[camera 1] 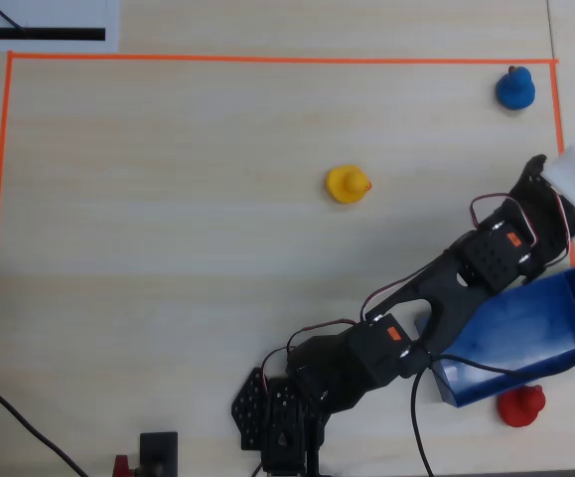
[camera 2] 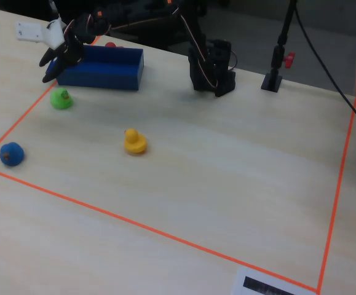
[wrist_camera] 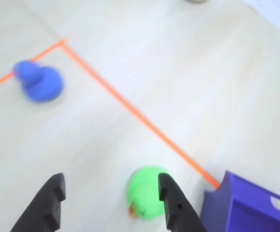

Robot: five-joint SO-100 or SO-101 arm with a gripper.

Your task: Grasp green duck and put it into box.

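Currently, gripper (wrist_camera: 110,205): jaws spread wide, holding nothing, above the table.
Green duck (wrist_camera: 147,192): sat between the fingers, just inside the orange tape line (wrist_camera: 130,108).
Box (camera 2: 104,67): beside that tape edge.

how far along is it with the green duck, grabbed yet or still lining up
Not grabbed yet. Done so far: the arm has reached out, and the open end effector hangs above the green duck. In the wrist view the duck sits on the table near the right finger, off centre. In hand: lining up. Left: close on the duck, lift it, and drop it into the box, which shows no duck in it.
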